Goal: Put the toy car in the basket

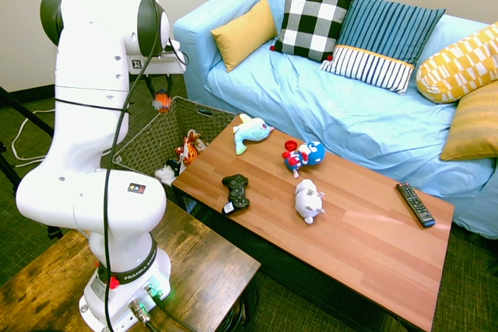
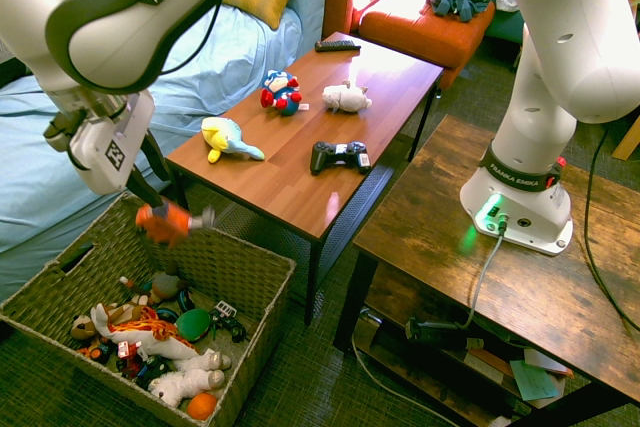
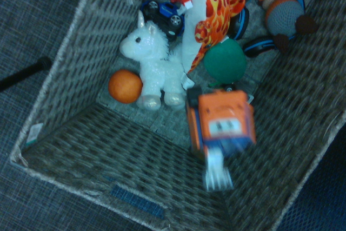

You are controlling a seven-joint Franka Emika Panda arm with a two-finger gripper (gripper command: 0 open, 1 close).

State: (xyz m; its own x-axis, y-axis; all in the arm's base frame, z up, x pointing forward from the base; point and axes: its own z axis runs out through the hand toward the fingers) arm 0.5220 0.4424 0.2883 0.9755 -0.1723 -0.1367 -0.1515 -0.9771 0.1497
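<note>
The gripper (image 2: pixel 164 199) is over the basket (image 2: pixel 262 292) with its fingers spread, and the toy car (image 2: pixel 168 224) is a blur in midair just below them, above the basket's other toys (image 2: pixel 150 335).

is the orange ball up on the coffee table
No, the orange ball lies inside the basket, beside the white unicorn.
</note>
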